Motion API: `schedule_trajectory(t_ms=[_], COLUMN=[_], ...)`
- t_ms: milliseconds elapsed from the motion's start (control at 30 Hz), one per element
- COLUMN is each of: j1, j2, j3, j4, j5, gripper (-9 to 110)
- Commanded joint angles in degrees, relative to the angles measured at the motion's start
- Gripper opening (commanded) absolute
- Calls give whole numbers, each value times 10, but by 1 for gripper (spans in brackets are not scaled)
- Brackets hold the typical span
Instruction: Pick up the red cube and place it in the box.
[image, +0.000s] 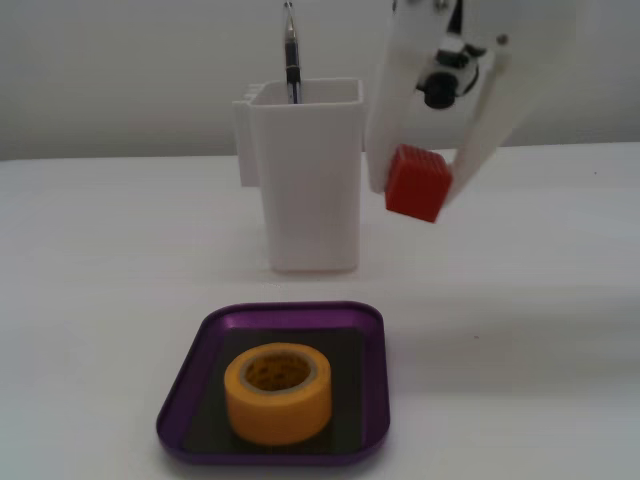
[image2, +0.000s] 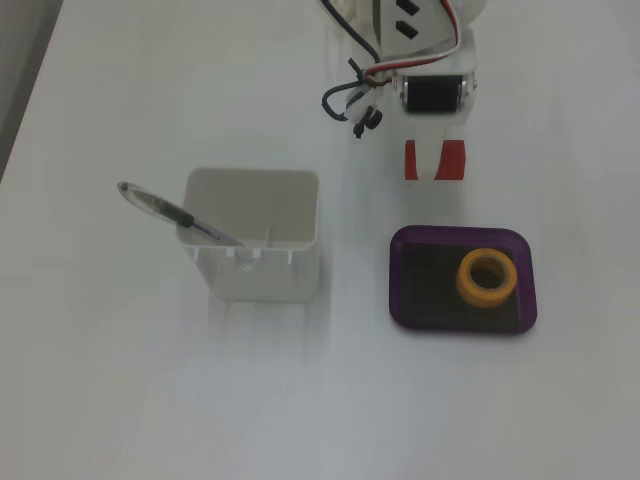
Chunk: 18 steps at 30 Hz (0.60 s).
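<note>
The red cube (image: 417, 182) is held between the white fingers of my gripper (image: 415, 188), well above the table, to the right of the white container in a fixed view. In the other fixed view, from above, the gripper (image2: 432, 165) points down the picture with the cube (image2: 452, 160) in it, partly hidden by a finger, just above the box's upper rim. The box (image: 372, 400) is a shallow purple tray with a dark floor, near the front; it also shows from above (image2: 404, 300). A yellow tape roll (image: 277, 392) lies in it.
A tall white plastic container (image: 307, 175) with a pen (image: 291, 55) stands behind the box; from above the container (image2: 255, 235) is left of the box. Arm cables (image2: 352, 100) hang near the wrist. The table is white.
</note>
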Motion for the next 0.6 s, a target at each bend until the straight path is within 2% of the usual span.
schedule_trajectory(t_ms=[0,300,567], j1=[-5,0,1], j2=[33,-84,-171], j3=[-65,-88,-160], j4=[-9,-76,-68], j5=[-7,0,0], gripper=[-1,-1,-1])
